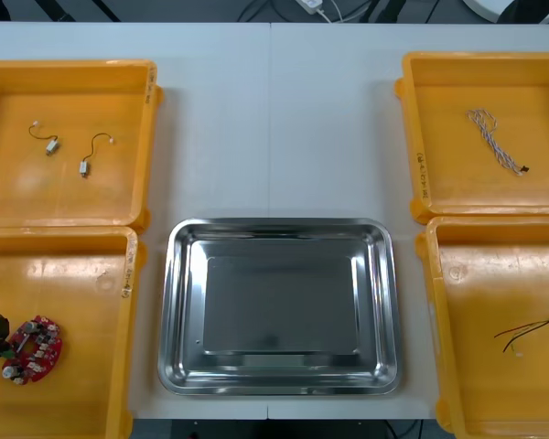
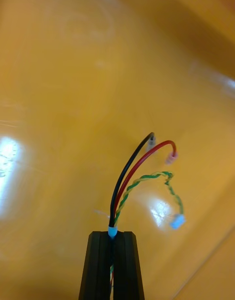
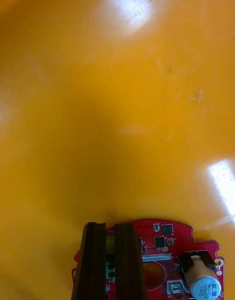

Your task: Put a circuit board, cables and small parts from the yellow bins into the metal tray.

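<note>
- Metal tray (image 1: 178, 311): inside bare, open from above; raised rim all round.
- Table (image 1: 274, 119) beyond tray, btwn the far bins: wide bare lane.
- Tray sides: narrow bare table strips, near-bin walls just beside.
- Near left bin (image 1: 73, 283): circuit board (image 1: 35, 347) w/ left tool (image 3: 110, 226) on it by outer edge; rest of floor bare.
- Near right bin (image 1: 480, 320): cables (image 1: 529, 330) at right tool (image 2: 112, 234), outer side; rest bare.
- Far left bin (image 1: 101, 192): two small metal parts (image 1: 50, 143), room around.
- Far right bin (image 1: 457, 174): blue and white cable (image 1: 496, 139), room around.

A light table (image 1: 221, 128) with a middle seam; beyond its far edge, a white plug (image 1: 310, 5) on dark floor (image 1: 165, 9).
</note>
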`<action>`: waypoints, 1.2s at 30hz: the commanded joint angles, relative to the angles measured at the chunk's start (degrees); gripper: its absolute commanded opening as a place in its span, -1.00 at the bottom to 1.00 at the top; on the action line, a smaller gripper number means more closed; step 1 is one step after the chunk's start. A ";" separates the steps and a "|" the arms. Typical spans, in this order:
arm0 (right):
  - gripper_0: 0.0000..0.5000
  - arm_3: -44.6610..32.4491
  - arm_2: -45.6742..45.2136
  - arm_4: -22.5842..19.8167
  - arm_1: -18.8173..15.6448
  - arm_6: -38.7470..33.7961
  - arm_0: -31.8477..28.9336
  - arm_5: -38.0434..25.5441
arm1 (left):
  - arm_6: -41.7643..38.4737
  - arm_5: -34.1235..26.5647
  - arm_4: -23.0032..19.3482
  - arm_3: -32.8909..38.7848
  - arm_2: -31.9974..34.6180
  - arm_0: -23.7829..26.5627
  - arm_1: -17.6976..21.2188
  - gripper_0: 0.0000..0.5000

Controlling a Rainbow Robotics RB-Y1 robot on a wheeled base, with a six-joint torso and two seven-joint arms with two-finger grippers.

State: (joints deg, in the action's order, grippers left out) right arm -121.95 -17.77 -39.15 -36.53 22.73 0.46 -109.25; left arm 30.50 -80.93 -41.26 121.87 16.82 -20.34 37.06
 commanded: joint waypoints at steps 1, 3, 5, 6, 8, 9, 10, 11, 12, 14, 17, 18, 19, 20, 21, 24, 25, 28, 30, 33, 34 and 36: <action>-1.00 -3.65 -4.12 -1.19 0.32 3.55 3.40 -0.75 | 0.71 -4.06 -1.54 2.15 2.52 -0.14 0.47 -0.99; -1.00 -3.91 -4.56 -1.28 0.32 3.55 3.84 -0.75 | 0.71 -4.77 -1.90 2.32 2.87 0.03 0.55 -0.99; -1.00 -4.70 -5.26 -1.72 0.05 3.63 4.37 -0.75 | 0.71 -5.65 -2.42 2.76 3.40 0.30 0.82 -0.99; -1.00 -5.06 -5.53 -1.90 -0.12 3.72 4.37 -0.75 | 0.71 -5.91 -2.69 2.94 3.66 0.47 0.91 -0.99; -1.00 -5.58 -5.70 -2.16 -0.56 3.90 4.46 -0.75 | 0.79 -6.26 -2.95 3.29 4.19 0.56 1.17 -0.99; -1.00 -5.76 -5.70 -2.42 -1.00 3.98 4.46 -0.75 | 0.79 -6.61 -3.13 3.55 4.54 0.74 1.26 -0.99; -1.00 -5.85 -5.70 -2.60 -1.18 4.16 4.46 -0.75 | 0.79 -6.70 -3.13 3.73 4.63 0.82 1.35 -1.00; -1.00 -6.11 -5.70 -2.78 -1.53 4.25 4.37 -0.75 | 0.88 -7.32 -3.21 4.08 4.89 0.91 1.52 -0.99; -1.00 -6.46 -5.79 -3.04 -1.97 4.42 4.46 -0.75 | 0.88 -8.11 -3.21 4.61 5.33 1.09 1.70 -0.99; -1.00 -6.81 -5.88 -3.48 -2.76 4.60 4.46 -0.75 | 0.97 -9.51 -3.30 5.31 5.94 1.62 2.14 -0.99; -1.00 -7.43 -6.23 -5.06 -4.08 4.95 4.46 -0.75 | 0.97 -11.98 -3.65 6.63 7.00 2.41 2.75 -0.98; -1.00 -7.43 -6.58 -6.38 -4.78 4.95 4.46 -0.75 | 0.97 -12.77 -3.74 7.16 7.26 2.76 2.93 -1.00; -1.00 -7.43 -7.02 -7.61 -5.40 4.95 4.46 -0.75 | 0.97 -13.38 -3.83 7.60 7.44 3.02 3.19 -0.99; -1.00 -7.43 -7.28 -8.23 -5.66 4.95 4.46 -0.75 | 0.97 -13.56 -3.92 7.68 7.53 3.20 3.19 -1.00; -1.00 -7.43 -7.72 -9.54 -6.28 4.95 4.37 -0.75 | 0.97 -13.82 -4.01 8.12 7.61 3.37 3.46 -0.99; -1.00 -7.43 -8.69 -12.09 -7.86 5.22 4.99 -0.75 | 0.97 -14.61 -4.09 9.09 7.88 4.25 4.16 -0.99; -1.00 -7.43 -8.87 -13.15 -8.65 5.30 5.51 -0.75 | 1.06 -15.14 -4.18 9.44 7.79 4.69 4.69 -0.99; -1.00 -7.43 -8.87 -15.34 -10.85 5.39 6.92 -0.75 | 1.23 -16.81 -4.27 10.67 7.79 5.92 5.74 -0.99; -1.00 -7.43 -8.87 -16.75 -12.25 5.39 7.09 -0.75 | 1.41 -18.13 -4.53 11.38 7.88 6.71 6.53 -0.99; -1.00 -7.43 -8.87 -18.86 -14.10 5.65 7.36 -0.75 | 1.50 -19.53 -5.06 12.52 7.79 8.03 7.50 -0.99; -1.00 -7.43 -8.87 -19.65 -14.89 5.74 7.45 -0.75 | 1.58 -19.80 -5.32 12.78 7.61 8.56 7.76 -0.99; -1.00 -7.43 -8.87 -21.23 -16.03 6.18 7.89 -0.75 | 1.67 -19.89 -5.68 13.05 7.18 9.53 8.38 -0.99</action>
State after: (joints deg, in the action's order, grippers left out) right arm -127.81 -24.85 -58.38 -48.40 26.53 6.48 -109.70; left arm 30.50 -100.11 -46.07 132.63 22.93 -13.56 42.15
